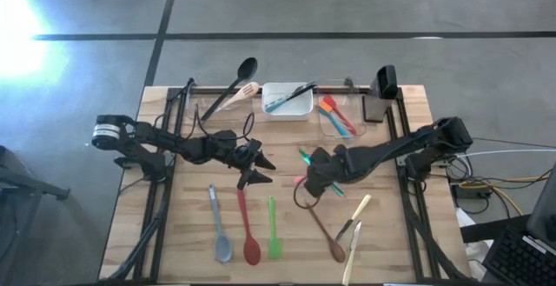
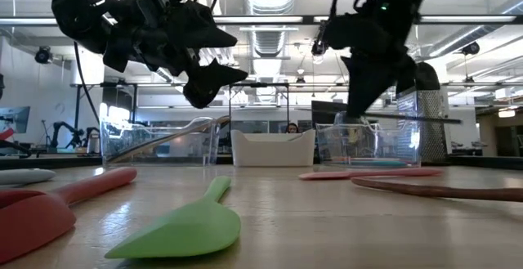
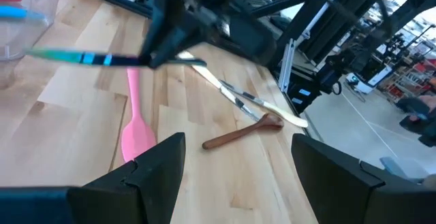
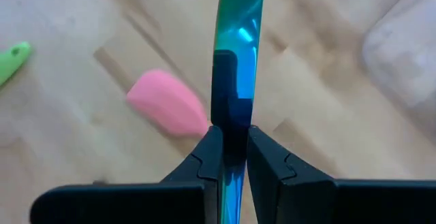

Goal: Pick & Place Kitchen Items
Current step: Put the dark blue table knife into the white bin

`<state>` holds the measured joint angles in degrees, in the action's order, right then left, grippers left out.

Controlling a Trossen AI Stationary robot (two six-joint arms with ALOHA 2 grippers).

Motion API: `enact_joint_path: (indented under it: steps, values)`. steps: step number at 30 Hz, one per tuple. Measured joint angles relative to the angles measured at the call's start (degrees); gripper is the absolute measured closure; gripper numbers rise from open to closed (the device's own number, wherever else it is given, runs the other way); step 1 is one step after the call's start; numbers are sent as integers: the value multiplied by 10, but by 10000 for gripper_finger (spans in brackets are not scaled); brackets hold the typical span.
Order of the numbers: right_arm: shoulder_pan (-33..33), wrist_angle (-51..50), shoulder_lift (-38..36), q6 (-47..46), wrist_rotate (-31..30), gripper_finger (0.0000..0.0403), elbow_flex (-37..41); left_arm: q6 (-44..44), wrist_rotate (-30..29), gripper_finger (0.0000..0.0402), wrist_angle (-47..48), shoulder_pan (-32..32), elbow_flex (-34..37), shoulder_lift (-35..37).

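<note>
My right gripper hangs over the middle of the table, shut on a slim teal-and-black utensil, which is lifted off the wood. A pink spatula lies flat on the table right below it. My left gripper waits open just to the left, above the table, with nothing between its fingers. Near the front edge lie a grey spoon, a red spoon, a green spatula, a wooden spoon and two cream-handled pieces of cutlery. My right gripper pinches the teal-and-black utensil between its two fingers at the black section about midway along it. The fingers come from above, slanting down. The utensil is clear of the table and roughly level, its long end sticking out toward the table's right.
Along the far edge stand a clear tub with a black spoon and a wooden spatula, a white tub with utensils, and a clear tub with orange, red and blue spatulas. A black block stands at the far right corner.
</note>
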<state>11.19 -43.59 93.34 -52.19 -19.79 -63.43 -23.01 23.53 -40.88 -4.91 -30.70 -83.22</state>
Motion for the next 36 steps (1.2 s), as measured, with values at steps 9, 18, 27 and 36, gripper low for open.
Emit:
enact_joint_path:
  steps: [9,18,27,36]
  values:
    - [-32,-32,-3,99,-31,373,-63,0,-54,131,-23,0,-1,0]
    - [-15,-40,-76,159,-99,373,-96,-1,-154,131,-126,5,-1,-5]
    - [61,134,-201,240,-223,373,-34,28,-162,131,-225,5,-35,-37]
    - [97,525,-267,484,-230,373,100,34,-110,131,-224,5,-140,-95]
